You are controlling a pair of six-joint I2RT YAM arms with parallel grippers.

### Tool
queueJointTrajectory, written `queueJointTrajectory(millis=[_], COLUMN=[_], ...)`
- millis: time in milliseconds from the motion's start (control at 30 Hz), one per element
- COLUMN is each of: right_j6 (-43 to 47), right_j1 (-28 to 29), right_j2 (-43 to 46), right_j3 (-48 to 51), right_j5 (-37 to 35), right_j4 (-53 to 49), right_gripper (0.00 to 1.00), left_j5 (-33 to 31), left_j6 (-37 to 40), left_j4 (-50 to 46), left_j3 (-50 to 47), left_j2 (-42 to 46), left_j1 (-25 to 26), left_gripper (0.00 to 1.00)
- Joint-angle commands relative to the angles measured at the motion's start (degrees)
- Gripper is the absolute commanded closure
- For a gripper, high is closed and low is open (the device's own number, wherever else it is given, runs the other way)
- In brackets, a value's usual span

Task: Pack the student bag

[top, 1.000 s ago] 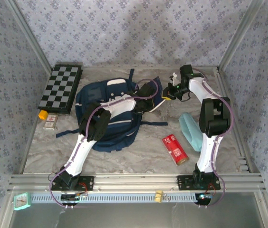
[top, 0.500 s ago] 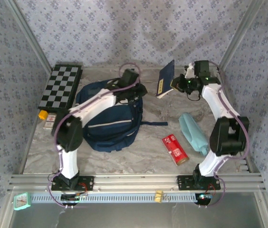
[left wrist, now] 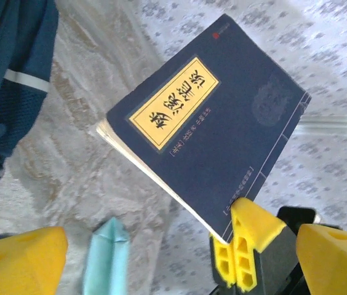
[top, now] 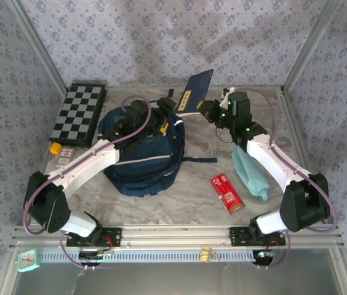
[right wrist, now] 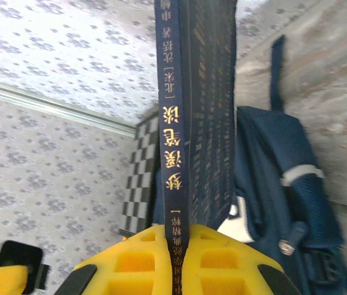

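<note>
Your right gripper (top: 208,111) is clamped on a corner of the book (top: 195,91), held aloft. The bag (top: 149,161) lies below it, to its left. Your left gripper (top: 163,118) hovers wide open and empty over the bag's top. Next, likely: close the left gripper on the book's lower edge.

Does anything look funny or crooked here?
Yes. The navy book is up in the air, tilted, pinched by one edge in the right hand, near the student bag, not inside it.
</note>
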State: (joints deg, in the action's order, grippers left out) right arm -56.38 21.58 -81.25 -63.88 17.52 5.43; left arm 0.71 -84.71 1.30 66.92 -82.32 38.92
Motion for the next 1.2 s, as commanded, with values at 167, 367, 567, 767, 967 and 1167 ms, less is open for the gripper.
queueJointTrajectory(millis=[167, 367, 567, 767, 967, 1167], right_j6=[-11.6, -13.2, -15.4, -16.8, -16.0, -15.6], right_j1=[5.7, 8.2, 9.8, 11.5, 12.1, 12.4], right_j2=[1.4, 0.2, 0.1, 0.2, 1.4, 0.9], right_j3=[1.4, -0.4, 0.8, 4.1, 6.8, 6.4], right_j5=[-7.3, -6.4, -6.3, -7.9, -11.1, -10.8], right_j4=[21.0, 21.6, 23.9, 26.9, 27.7, 27.7], right_gripper=[1.00, 1.00, 1.00, 1.00, 1.00, 1.00], left_j5=[-7.5, -9.0, -10.7, -13.1, -13.7, -14.0], left_j6=[-6.9, -6.7, -7.2, -5.6, -5.2, -3.6], left_j4=[17.8, 25.8, 29.6, 31.4, 32.3, 29.9], left_j3=[-2.7, -0.5, 1.7, 2.6, 2.4, 2.4], left_j2=[1.1, -3.6, -6.9, -7.7, -7.5, -6.6], left_j1=[2.3, 2.7, 3.3, 3.4, 3.1, 2.7], left_gripper=[0.04, 0.06, 0.20, 0.39, 0.65, 0.83])
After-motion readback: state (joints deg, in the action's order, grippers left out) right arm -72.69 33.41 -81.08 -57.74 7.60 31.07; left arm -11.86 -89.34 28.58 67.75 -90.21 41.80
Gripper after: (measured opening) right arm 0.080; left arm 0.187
